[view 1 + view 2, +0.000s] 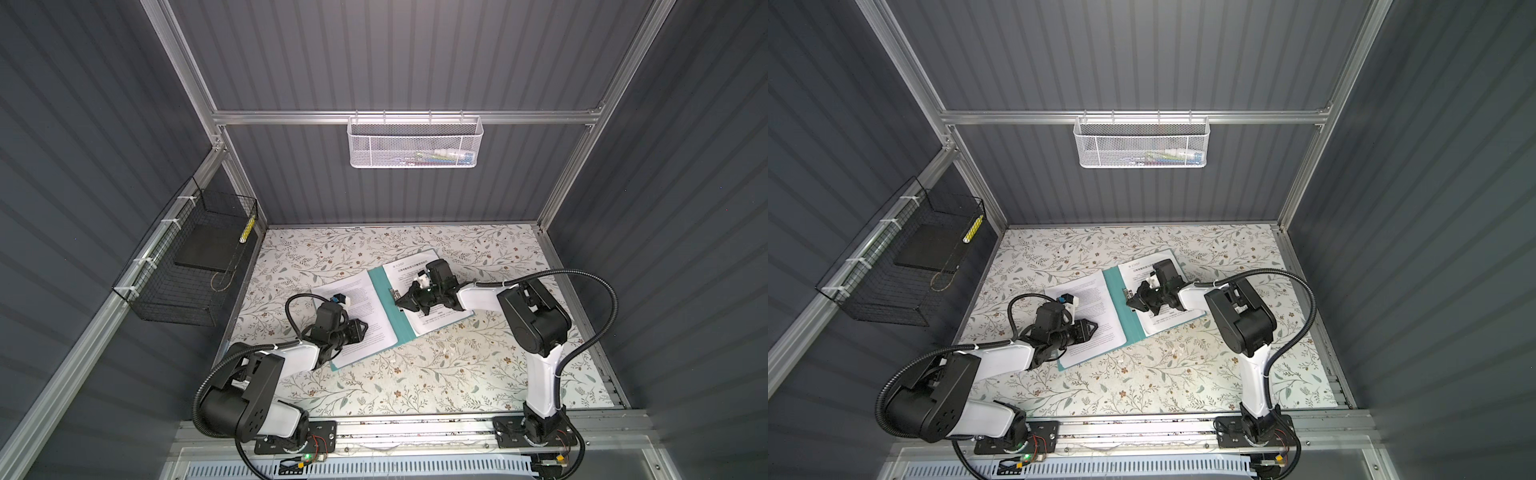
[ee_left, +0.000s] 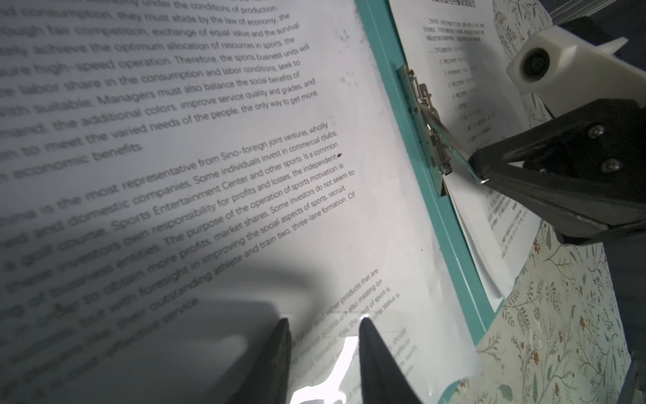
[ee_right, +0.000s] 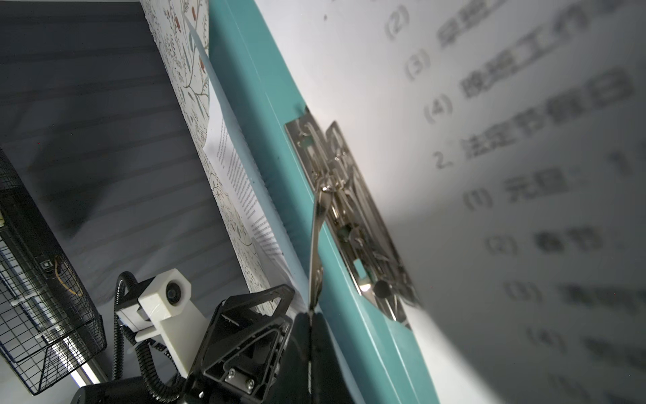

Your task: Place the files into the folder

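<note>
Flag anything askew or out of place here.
The clip lever stands raised off the spine of the folder, pinched in the shut right tool. Beside it, the files on that cover lie fanned at one end, not squared. Nothing looks spilled or damaged.

Dark grey ribbed walls (image 1: 415, 54) close in three sides, edged by an aluminium frame (image 1: 282, 117). A white mesh basket (image 1: 415, 145) hangs from the back rail. A black wire basket (image 1: 174, 299) on the left wall holds a black slab (image 1: 208, 249). The desk (image 1: 457, 374) has a floral-print cover, evenly lit
</note>
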### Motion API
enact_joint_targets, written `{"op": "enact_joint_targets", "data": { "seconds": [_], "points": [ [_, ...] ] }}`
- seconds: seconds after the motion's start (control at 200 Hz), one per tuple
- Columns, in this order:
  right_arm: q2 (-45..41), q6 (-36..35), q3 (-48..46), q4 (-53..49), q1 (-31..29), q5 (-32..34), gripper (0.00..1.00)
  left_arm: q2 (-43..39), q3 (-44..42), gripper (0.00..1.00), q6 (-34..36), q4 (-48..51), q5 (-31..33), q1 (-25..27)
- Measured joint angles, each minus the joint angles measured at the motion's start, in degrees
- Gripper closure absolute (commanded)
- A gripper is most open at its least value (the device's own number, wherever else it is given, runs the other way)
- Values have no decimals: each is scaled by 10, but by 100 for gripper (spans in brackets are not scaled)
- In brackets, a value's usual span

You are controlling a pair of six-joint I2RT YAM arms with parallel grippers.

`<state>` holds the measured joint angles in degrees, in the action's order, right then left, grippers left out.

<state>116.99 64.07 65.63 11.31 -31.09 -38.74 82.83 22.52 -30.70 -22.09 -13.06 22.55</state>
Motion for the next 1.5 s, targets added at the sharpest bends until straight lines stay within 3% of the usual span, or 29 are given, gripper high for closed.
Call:
{"op": "enact_joint_targets", "data": {
  "seconds": [0.56,0.901,1.496],
  "points": [
    [-15,-41,-33,-10,23,6,100,52,22,69,-2,-51,0,0],
    [-38,-131,-29,-83,20,64,100,55,25,68,-2,-50,-9,0],
    [-26,-168,8,-158,28,81,100,74,36,69,-2,-61,-30,0]
  ]
}}
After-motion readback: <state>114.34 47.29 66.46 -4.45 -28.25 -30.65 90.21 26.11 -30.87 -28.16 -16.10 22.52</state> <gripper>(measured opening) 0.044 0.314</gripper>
